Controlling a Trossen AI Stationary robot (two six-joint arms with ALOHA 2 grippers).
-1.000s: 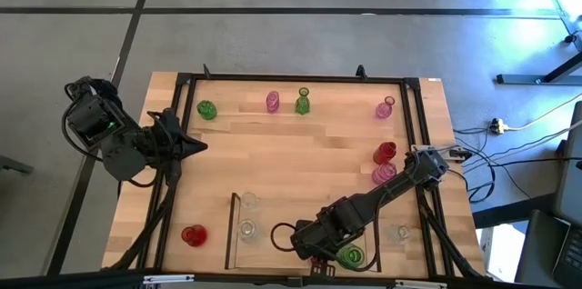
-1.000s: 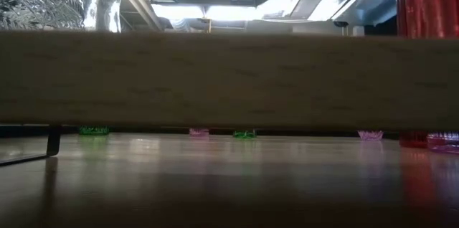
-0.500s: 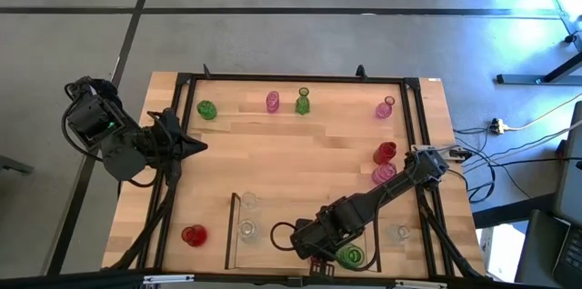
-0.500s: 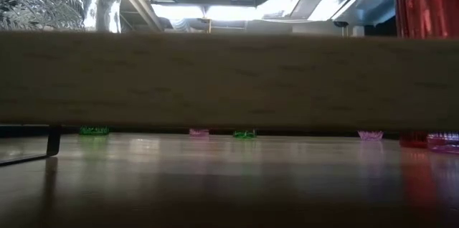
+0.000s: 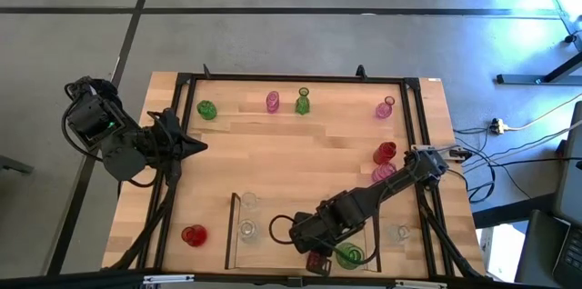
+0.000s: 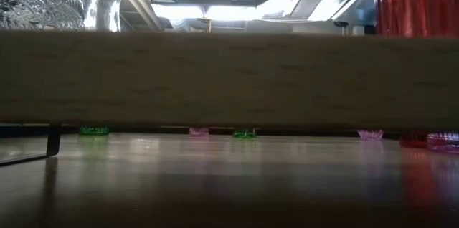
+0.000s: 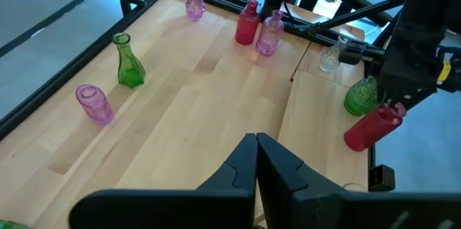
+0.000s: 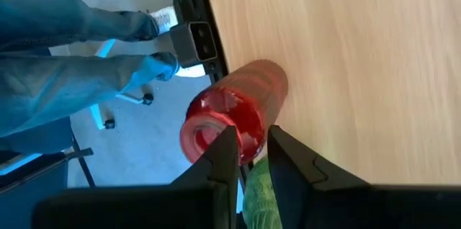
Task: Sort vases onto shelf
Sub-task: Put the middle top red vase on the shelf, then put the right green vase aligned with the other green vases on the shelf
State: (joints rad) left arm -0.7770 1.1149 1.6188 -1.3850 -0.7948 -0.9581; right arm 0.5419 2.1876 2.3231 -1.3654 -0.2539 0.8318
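My right gripper (image 5: 312, 247) reaches over the near end of the shelf (image 5: 233, 234) and is part open at a red vase (image 5: 317, 262), which also shows in the left wrist view (image 7: 369, 128) and the right wrist view (image 8: 234, 110). A squat green vase (image 5: 350, 254) stands on the shelf floor just beside it. Two clear vases (image 5: 247, 202) (image 5: 246, 230) stand in the shelf's left column. My left gripper (image 5: 195, 146) waits, shut, at the table's left edge. In the low view the red vase (image 6: 416, 2) fills the upper right corner. My right gripper has its two fingers part open at the red vase's narrow neck end (image 7: 392, 111), seen beside the fingers in its wrist view (image 8: 248, 141). The fingers slant down from the table's far right. The vase hangs tilted, neck toward the near edge; whether its base touches the shelf, I cannot tell.
Loose vases stand along the far side: green (image 5: 206, 109), pink (image 5: 273, 101), green (image 5: 303, 101), pink (image 5: 386, 107). Red (image 5: 385, 152) and pink (image 5: 382, 174) stand at the right, a clear one (image 5: 400, 233) right of the shelf, a red one (image 5: 193, 234) to its left. A person's legs (image 8: 65, 42) are off the near edge.
My right gripper has carried the red vase a little toward the table's left; in the low view the vase slides leftward. The left arm has kept still.
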